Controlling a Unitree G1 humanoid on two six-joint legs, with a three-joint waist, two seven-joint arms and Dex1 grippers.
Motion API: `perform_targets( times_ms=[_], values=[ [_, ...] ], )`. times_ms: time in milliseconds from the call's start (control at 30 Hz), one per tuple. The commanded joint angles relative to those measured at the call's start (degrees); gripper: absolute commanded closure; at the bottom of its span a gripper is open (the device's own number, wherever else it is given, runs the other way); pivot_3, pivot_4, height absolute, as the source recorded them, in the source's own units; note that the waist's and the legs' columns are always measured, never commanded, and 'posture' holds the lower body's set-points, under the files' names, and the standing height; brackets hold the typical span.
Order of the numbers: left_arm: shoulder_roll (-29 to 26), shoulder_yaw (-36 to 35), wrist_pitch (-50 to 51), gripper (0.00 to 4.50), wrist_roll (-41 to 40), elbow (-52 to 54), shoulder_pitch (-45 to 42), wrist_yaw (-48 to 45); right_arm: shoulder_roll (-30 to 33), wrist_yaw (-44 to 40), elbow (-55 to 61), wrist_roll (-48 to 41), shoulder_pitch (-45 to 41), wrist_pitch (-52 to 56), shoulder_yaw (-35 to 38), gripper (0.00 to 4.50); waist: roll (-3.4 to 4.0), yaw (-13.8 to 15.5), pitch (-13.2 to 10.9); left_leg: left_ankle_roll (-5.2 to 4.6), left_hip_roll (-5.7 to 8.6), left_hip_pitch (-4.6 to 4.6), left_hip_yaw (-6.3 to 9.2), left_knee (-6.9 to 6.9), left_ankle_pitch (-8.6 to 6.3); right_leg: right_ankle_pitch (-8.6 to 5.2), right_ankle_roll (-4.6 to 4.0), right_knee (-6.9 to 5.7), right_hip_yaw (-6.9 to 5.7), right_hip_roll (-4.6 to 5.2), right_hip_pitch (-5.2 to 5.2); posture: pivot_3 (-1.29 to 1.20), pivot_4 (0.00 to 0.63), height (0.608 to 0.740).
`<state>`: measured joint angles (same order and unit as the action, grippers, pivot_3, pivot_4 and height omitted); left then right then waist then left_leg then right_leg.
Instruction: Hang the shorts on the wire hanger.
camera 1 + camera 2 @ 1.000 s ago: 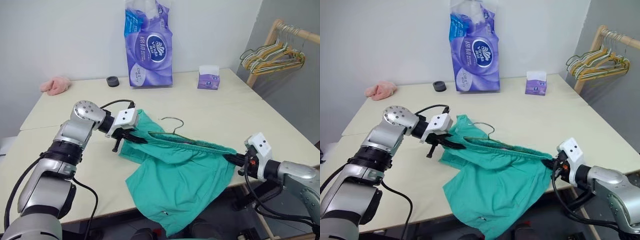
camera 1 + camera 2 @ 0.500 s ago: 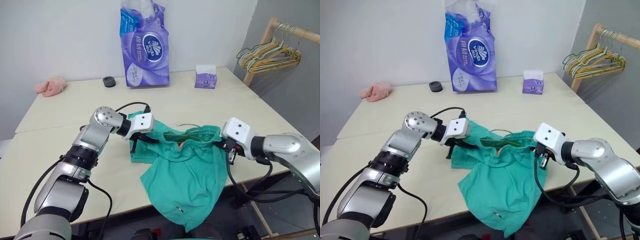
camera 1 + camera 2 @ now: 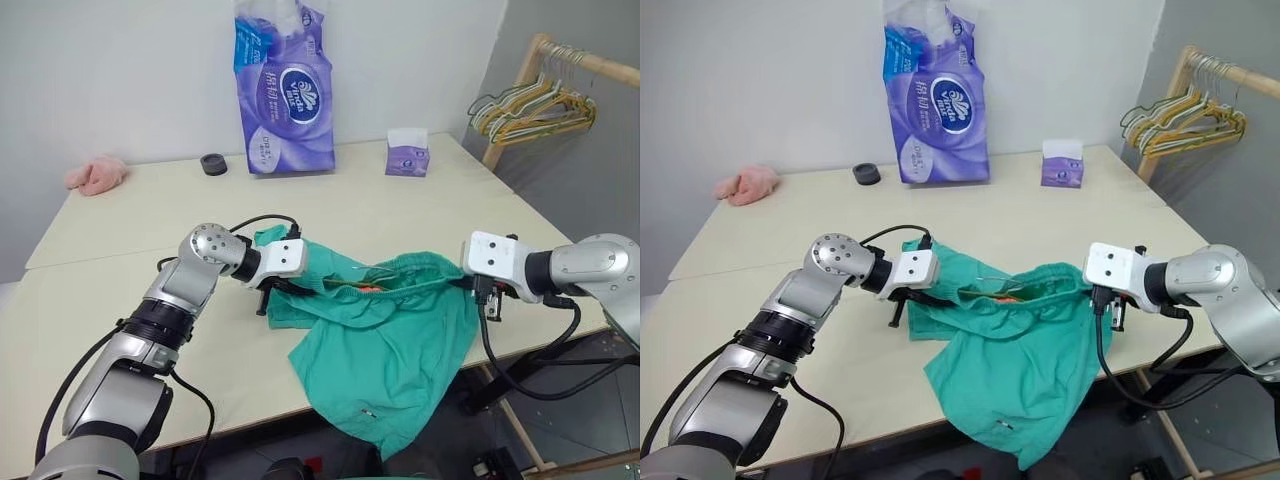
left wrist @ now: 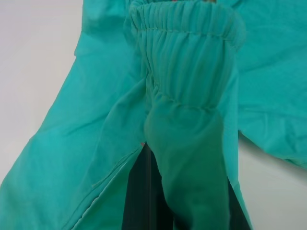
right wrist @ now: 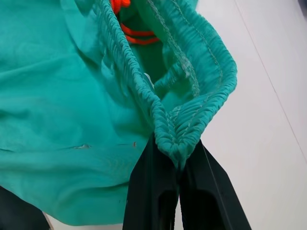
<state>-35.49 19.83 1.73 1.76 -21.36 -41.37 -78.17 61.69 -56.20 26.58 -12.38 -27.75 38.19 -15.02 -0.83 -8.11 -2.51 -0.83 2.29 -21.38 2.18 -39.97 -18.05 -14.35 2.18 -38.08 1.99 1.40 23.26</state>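
The teal shorts (image 3: 385, 350) are stretched by their gathered waistband between my two grippers, and the legs droop over the table's front edge. My left gripper (image 3: 283, 291) is shut on the waistband's left end (image 4: 187, 72). My right gripper (image 3: 472, 287) is shut on its right end (image 5: 192, 115). The waistband gapes open, with an orange drawstring (image 5: 134, 33) inside. A thin stretch of the wire hanger (image 3: 372, 268) shows just behind the waistband; the rest lies hidden under the fabric.
At the back of the cream table (image 3: 120, 300) stand a purple tissue pack (image 3: 282, 95), a small tissue box (image 3: 407, 155), a black ring (image 3: 212, 164) and a pink cloth (image 3: 95, 175). A wooden rack with several hangers (image 3: 535, 100) stands at the right.
My right gripper has risen from the table's edge, rolled and come in towards the left one with the waistband. The shorts have bunched and the waistband has opened. The left gripper shifted slightly right.
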Motion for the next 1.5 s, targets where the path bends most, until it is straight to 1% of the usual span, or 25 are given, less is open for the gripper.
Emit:
perform_targets(
  times_ms=[33,133,167,300,433,500,567,600,700,800,867,1000,1133,1300,1467,1500],
  values=[
    [1.9,-0.5,0.0,4.50,0.0,0.7,-1.0,1.9,-5.9,1.0,4.5,0.5,-3.4,1.0,-2.7,4.47,0.01,0.0,0.0,0.00,0.00,0.01,0.00,0.00,0.00,0.00,0.00,-0.01,0.00,0.00,0.00,-0.22,0.023,0.740],
    [2.4,-0.5,0.0,4.50,0.4,0.5,-0.9,2.1,-7.6,1.2,4.5,1.6,-3.5,1.9,-3.2,4.47,0.03,0.0,0.0,0.00,0.02,-0.07,0.02,-0.01,0.00,0.00,0.00,-0.01,-0.01,0.00,0.06,-0.22,0.024,0.740],
    [2.6,-0.5,0.1,4.50,0.4,0.6,-0.8,2.2,-7.9,1.5,4.4,2.1,-3.5,1.7,-3.0,4.22,0.03,0.2,0.0,0.00,0.02,-0.08,0.02,-0.01,0.00,0.01,0.00,0.00,-0.01,0.01,0.06,-0.22,0.024,0.740],
    [2.8,-0.5,0.4,4.50,0.4,1.0,-0.2,2.4,-7.7,1.2,5.1,2.8,-3.8,1.6,-2.1,3.03,0.03,0.1,0.0,0.00,0.05,-0.07,0.02,-0.02,0.00,0.01,0.00,0.00,-0.03,0.07,0.05,-0.23,0.024,0.740],
    [3.0,-0.5,0.4,4.50,0.4,1.0,0.0,2.7,-6.1,0.0,6.2,2.6,-3.2,2.0,-1.4,1.68,0.06,0.0,0.0,0.00,0.05,-0.06,0.03,0.00,0.00,0.01,0.00,-0.01,-0.04,0.07,0.05,-0.23,0.024,0.740],
    [3.1,-0.5,0.4,4.50,0.4,1.0,0.0,2.9,-5.1,-0.3,7.4,1.6,-2.7,3.4,-0.3,0.92,0.07,0.0,0.0,0.00,0.05,-0.06,0.03,0.00,0.00,0.01,0.00,0.00,-0.05,0.07,0.05,-0.23,0.030,0.740],
    [3.4,-0.6,0.6,4.50,0.2,1.1,0.2,3.4,-3.4,-0.7,9.2,-0.8,-0.5,7.1,3.1,0.22,0.07,0.1,0.0,0.00,0.05,-0.07,0.03,-0.01,0.00,0.01,0.00,0.01,-0.04,0.07,0.05,-0.23,0.032,0.740],
    [3.6,-0.6,0.8,4.50,0.1,1.2,0.2,3.5,-2.3,-1.1,9.8,-2.0,1.2,8.7,5.1,0.04,0.07,0.2,0.0,0.00,0.05,-0.07,0.04,0.00,0.00,0.01,0.00,0.01,-0.05,0.07,0.05,-0.24,0.033,0.740],
    [3.9,-1.0,1.1,4.50,-0.3,1.5,0.4,3.7,-0.7,-0.7,10.8,-4.8,6.2,12.2,10.4,0.04,0.06,0.2,-0.1,-0.01,0.05,-0.11,0.12,0.00,-0.01,0.01,0.00,0.09,-0.12,0.08,0.01,-0.24,0.045,0.740],
    [4.1,-1.0,1.2,4.50,-0.6,1.8,0.4,3.5,-2.6,2.5,10.8,-6.1,9.9,14.8,14.4,0.04,0.07,0.0,-0.1,-0.01,0.04,-0.08,0.08,0.00,-0.01,0.01,0.00,0.06,-0.09,0.08,0.01,-0.24,0.042,0.740],
    [4.3,-1.1,1.4,4.50,-0.8,2.1,0.5,3.4,-4.6,5.1,10.3,-6.1,11.8,16.0,15.3,0.04,0.07,-0.1,-0.1,-0.01,0.03,-0.05,0.07,0.01,-0.01,0.01,0.00,0.01,-0.07,0.08,0.00,-0.25,0.041,0.740],
    [4.6,-0.9,1.5,4.50,-1.1,2.5,0.4,2.9,-6.9,7.4,7.4,-4.2,12.2,14.3,11.6,0.04,0.10,-0.1,-0.1,-0.01,0.03,-0.05,0.05,0.01,-0.01,0.01,0.01,0.02,-0.06,0.07,0.01,-0.25,0.038,0.740],
    [4.8,-0.8,1.4,4.50,-1.1,2.3,0.1,2.7,-7.5,7.5,3.9,-2.4,10.9,11.9,7.2,0.04,0.11,-0.1,-0.1,-0.01,0.04,-0.05,0.05,0.01,-0.01,0.01,0.01,0.03,-0.07,0.07,0.01,-0.25,0.036,0.740],
    [4.9,-0.9,1.6,4.50,-1.2,2.6,0.0,2.5,-9.1,5.7,-3.9,2.2,5.5,6.7,-1.1,0.04,0.13,-0.2,-0.1,-0.01,0.04,-0.04,0.03,0.01,-0.01,0.01,0.01,0.04,-0.06,0.07,0.01,-0.25,0.031,0.740],
    [4.9,-1.1,2.1,4.50,-1.4,3.3,0.4,2.3,-11.3,4.4,-10.3,6.0,1.8,2.8,-5.7,0.04,0.13,-0.3,-0.1,0.00,0.04,-0.05,0.04,0.01,0.00,0.01,0.00,0.03,-0.06,0.07,0.02,-0.23,0.022,0.740],
    [4.8,-1.2,2.2,4.50,-1.5,3.4,0.4,2.3,-11.5,4.0,-11.2,6.8,1.4,1.9,-6.4,0.21,0.13,-0.3,-0.1,0.00,0.04,-0.05,0.04,0.01,0.00,0.01,0.00,0.03,-0.07,0.07,0.02,-0.23,0.022,0.740]
  ],
)
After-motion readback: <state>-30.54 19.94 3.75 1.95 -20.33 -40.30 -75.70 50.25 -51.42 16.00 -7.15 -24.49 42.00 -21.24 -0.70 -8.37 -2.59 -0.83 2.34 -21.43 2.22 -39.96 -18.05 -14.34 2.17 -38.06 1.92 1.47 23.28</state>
